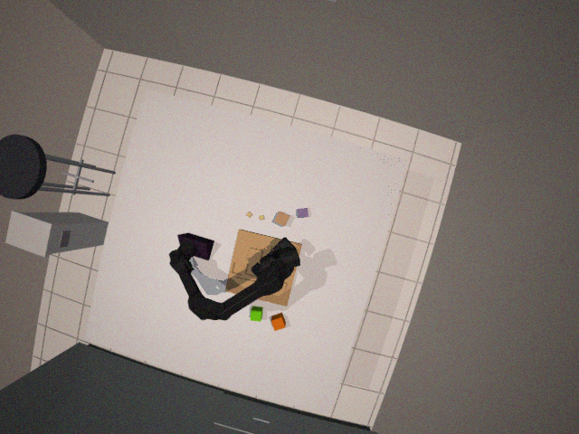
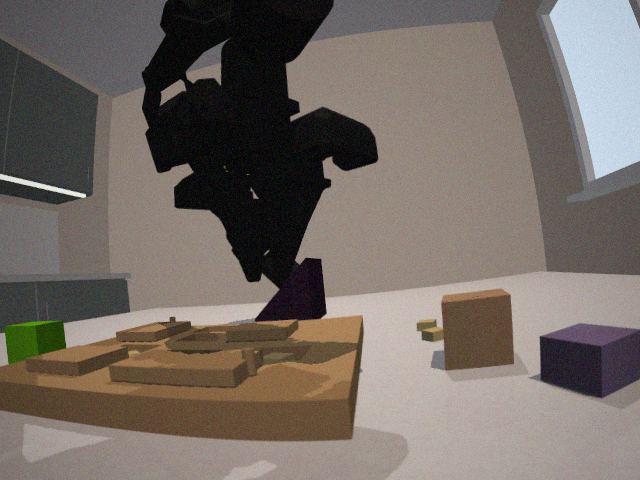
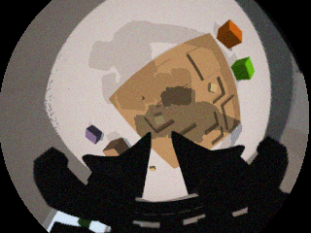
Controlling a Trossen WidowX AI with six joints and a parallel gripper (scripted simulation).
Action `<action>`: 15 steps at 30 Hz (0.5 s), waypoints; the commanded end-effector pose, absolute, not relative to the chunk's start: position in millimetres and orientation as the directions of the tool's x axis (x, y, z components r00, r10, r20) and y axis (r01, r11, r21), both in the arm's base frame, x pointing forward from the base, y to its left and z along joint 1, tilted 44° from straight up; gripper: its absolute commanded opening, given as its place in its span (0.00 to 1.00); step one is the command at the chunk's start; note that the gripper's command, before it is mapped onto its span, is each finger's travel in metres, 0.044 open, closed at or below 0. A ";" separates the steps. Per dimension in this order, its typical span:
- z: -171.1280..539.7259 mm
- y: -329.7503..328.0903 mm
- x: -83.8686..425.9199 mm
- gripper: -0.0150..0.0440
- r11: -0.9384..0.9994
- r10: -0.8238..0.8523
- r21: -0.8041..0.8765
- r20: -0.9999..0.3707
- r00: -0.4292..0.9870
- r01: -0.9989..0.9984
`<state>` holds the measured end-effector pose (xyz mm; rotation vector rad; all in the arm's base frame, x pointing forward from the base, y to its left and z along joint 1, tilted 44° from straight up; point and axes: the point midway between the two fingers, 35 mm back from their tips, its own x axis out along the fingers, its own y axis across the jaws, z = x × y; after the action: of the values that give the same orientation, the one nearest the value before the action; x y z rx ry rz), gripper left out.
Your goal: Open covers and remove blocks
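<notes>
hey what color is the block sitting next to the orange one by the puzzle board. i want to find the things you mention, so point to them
Bright green [image 1: 256,314] [image 2: 35,342] [image 3: 243,69]; the top view shows it best.

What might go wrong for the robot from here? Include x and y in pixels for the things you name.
The gripper [image 2: 266,284] [image 3: 161,134] hangs above the puzzle board [image 1: 236,242] [image 2: 330,330] [image 3: 194,49] with its fingers apart. Coming down, a fingertip might strike one of the raised pieces on the board instead of reaching into a well. The tan block [image 1: 281,218] [image 2: 478,330] [image 3: 116,147] stands close beside the board, so a wide swing could knock it.
</notes>
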<state>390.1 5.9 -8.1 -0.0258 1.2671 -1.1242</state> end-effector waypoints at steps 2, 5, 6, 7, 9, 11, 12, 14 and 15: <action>-10.5 4.5 389.2 0.50 0.454 -0.671 -0.538 -0.731 -0.125 0.710; -11.4 3.8 389.2 0.50 0.427 -0.671 -0.518 -0.731 -0.125 0.741; -11.6 3.5 389.1 0.50 0.417 -0.671 -0.511 -0.731 -0.125 0.752; -11.9 3.3 389.1 0.50 0.407 -0.671 -0.504 -0.731 -0.125 0.762; -12.4 2.8 389.0 0.50 0.388 -0.671 -0.489 -0.731 -0.125 0.781; -13.0 2.4 389.0 0.50 0.368 -0.671 -0.474 -0.731 -0.125 0.800; -13.2 2.1 388.9 0.50 0.358 -0.671 -0.467 -0.731 -0.125 0.809; -13.8 1.7 388.9 0.50 0.337 -0.671 -0.451 -0.731 -0.125 0.826; -14.1 1.4 388.8 0.50 0.327 -0.671 -0.443 -0.731 -0.125 0.835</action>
<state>390.1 2.9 -12.0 0.1525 1.1299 -1.2645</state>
